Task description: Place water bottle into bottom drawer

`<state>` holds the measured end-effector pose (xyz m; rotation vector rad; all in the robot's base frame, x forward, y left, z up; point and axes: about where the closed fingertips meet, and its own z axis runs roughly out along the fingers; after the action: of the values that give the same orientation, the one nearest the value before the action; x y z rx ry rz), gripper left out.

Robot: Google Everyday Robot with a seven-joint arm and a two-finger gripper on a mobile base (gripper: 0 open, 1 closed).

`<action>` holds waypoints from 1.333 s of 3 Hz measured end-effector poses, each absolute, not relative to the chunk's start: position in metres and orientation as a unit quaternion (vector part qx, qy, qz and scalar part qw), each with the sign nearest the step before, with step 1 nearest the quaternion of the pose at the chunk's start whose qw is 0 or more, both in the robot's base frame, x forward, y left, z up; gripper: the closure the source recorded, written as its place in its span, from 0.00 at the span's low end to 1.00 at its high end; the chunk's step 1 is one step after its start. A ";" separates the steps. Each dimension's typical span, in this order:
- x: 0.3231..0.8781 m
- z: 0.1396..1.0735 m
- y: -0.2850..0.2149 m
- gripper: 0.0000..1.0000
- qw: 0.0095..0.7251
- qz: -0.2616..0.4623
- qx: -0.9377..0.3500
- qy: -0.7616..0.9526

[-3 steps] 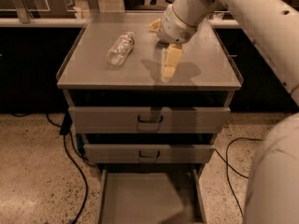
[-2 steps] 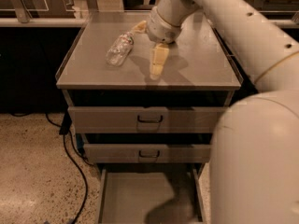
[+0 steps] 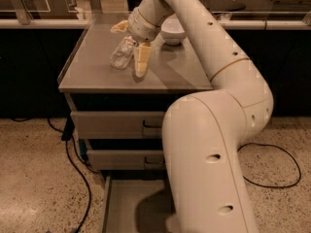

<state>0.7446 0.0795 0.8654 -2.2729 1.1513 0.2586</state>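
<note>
End effector (image 3: 130, 47) is spread wide right at the water bottle (image 3: 120, 56). I'd centre it and squeeze that crinkly plastic gently. Bottom drawer (image 3: 136, 208) is open.

Grey cabinet top (image 3: 92, 72), water bottle (image 3: 121, 55) lying on it, white bowl (image 3: 173, 31) at the back, pincer (image 3: 131, 42) spread beside the bottle.

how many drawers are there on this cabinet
3. The top drawer and middle drawer are shut under the cabinet top; the bottom drawer is pulled open near the floor. The arm hides their right sides. The gripper is above, at the water bottle.
</note>
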 end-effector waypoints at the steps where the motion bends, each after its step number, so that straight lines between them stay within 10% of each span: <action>1: 0.757 0.876 0.108 0.00 0.305 0.085 -0.865 0.390; 4: 0.760 0.868 0.140 0.00 0.294 0.078 -0.884 0.355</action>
<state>0.7598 0.1396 0.8685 -2.3544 0.9447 0.2067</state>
